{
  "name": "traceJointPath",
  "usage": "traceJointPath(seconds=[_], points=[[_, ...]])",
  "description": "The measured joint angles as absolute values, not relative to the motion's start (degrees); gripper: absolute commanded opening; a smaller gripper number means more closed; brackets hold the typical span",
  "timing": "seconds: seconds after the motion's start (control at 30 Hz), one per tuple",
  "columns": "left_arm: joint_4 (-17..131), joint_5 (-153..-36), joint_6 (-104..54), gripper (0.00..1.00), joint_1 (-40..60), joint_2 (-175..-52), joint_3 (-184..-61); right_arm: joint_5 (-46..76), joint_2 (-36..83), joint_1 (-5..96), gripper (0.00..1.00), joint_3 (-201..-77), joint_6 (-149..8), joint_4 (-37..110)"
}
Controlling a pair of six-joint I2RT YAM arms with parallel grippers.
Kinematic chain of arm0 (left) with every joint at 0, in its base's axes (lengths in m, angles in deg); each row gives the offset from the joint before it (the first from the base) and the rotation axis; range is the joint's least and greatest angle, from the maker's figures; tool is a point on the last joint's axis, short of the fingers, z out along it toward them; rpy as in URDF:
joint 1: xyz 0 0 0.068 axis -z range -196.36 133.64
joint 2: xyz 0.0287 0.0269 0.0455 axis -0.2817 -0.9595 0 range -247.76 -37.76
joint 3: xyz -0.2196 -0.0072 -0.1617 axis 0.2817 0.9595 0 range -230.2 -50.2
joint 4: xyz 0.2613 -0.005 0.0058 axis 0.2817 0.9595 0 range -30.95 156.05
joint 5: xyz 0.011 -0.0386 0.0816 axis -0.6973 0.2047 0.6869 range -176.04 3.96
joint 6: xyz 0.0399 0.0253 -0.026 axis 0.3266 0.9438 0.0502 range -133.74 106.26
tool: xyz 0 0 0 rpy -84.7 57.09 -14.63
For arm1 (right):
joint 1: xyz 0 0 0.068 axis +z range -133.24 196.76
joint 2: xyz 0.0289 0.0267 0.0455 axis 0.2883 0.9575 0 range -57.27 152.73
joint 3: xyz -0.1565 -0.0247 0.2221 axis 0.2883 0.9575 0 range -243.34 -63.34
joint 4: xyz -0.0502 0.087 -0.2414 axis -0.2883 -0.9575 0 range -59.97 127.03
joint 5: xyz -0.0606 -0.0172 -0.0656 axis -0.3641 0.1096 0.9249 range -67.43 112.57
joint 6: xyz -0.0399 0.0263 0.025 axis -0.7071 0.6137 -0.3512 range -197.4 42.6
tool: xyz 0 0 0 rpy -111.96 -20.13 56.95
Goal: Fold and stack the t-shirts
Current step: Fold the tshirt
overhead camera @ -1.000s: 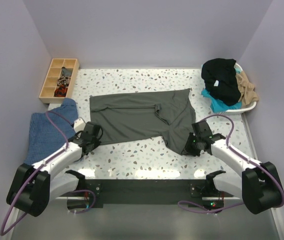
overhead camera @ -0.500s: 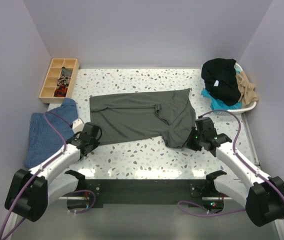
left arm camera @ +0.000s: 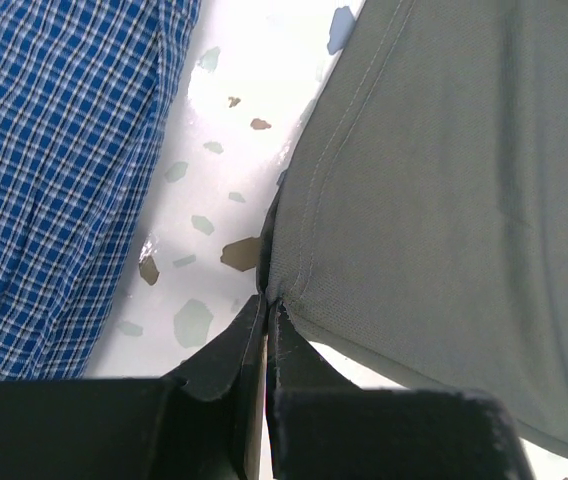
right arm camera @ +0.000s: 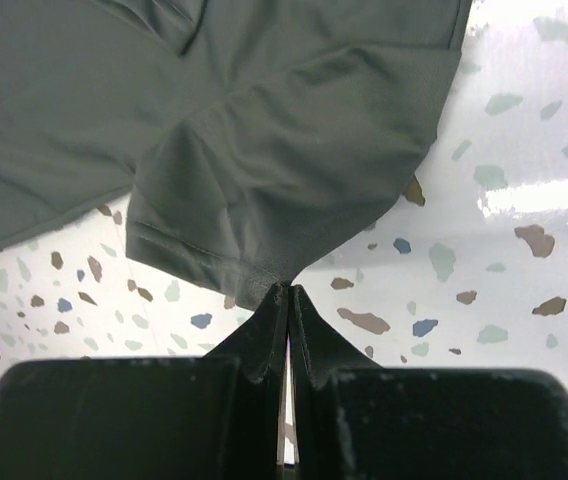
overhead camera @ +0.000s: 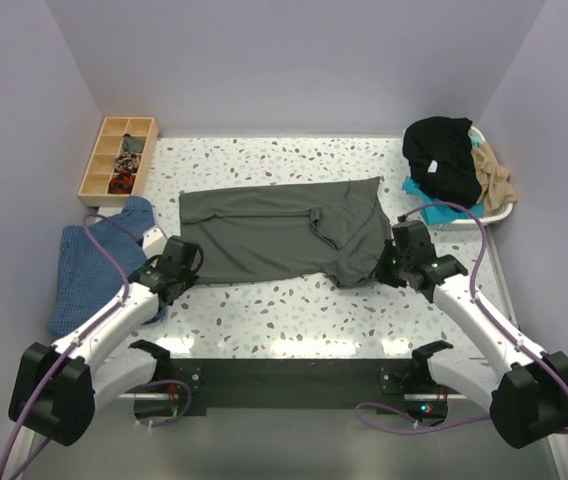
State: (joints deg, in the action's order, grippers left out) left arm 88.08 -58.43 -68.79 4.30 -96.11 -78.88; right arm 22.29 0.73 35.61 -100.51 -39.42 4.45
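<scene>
A dark charcoal-grey t-shirt lies spread across the middle of the table. My left gripper is shut on its near left corner; the left wrist view shows the hem pinched at the tips of my left gripper. My right gripper is shut on the near right sleeve edge, which the right wrist view shows lifted off the table at the tips of my right gripper. Black, tan and teal shirts are piled at the back right.
A white basket holds the pile at the back right. A blue checked cloth lies at the left table edge, also in the left wrist view. A wooden compartment box stands at the back left.
My right gripper has moved away from the near edge toward the back, carrying the sleeve edge with it. My left gripper has shifted slightly toward the back, still holding the corner.
</scene>
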Motion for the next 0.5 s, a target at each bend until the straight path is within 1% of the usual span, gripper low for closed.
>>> traceJointPath(seconds=[0.27, 0.5], points=[[88.2, -56.9, -66.8, 0.04, 4.3, -100.0, -83.5, 28.0, 4.7, 35.6, 0.0, -108.2, -43.1, 4.8], [87.8, -55.8, -64.5, 0.04, 2.9, -103.2, -86.8, 32.0, 8.5, 35.6, 0.0, -111.7, -45.6, 5.2]])
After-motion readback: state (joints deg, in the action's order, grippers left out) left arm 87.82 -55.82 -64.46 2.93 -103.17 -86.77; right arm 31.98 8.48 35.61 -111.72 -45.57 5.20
